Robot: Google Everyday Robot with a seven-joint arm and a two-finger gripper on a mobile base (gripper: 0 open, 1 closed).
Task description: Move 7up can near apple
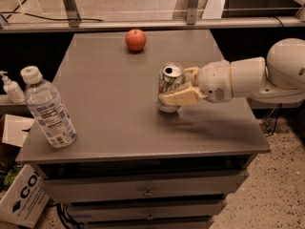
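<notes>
Grey and flat, the table [109, 128] tops a cabinet with drawers [147, 192] and stands before a low ledge with metal posts. At the far edge, just left of centre, sits the apple [135, 39], red-orange, stem up and alone. The can [170, 82] stands upright right of the table's centre, nearer the camera than the apple and well apart from it, with its pull-tab top in view. A white arm [248, 78] reaches in from the right, and its gripper [174, 86] is at the can. One pale finger [182, 96] lies across the can's lower front and the other shows behind its right side, so the claw is closed around the can and grips it. Whether the can's base touches the table or hangs just above it cannot be told. A dark shadow lies on the table just below and to the right of the can. Near the front left corner stands a clear water bottle [47, 109] with a white cap, tilted slightly. Off the table to the left is a small pump bottle [12, 87], and a cardboard box [21, 199] sits on the floor below.
</notes>
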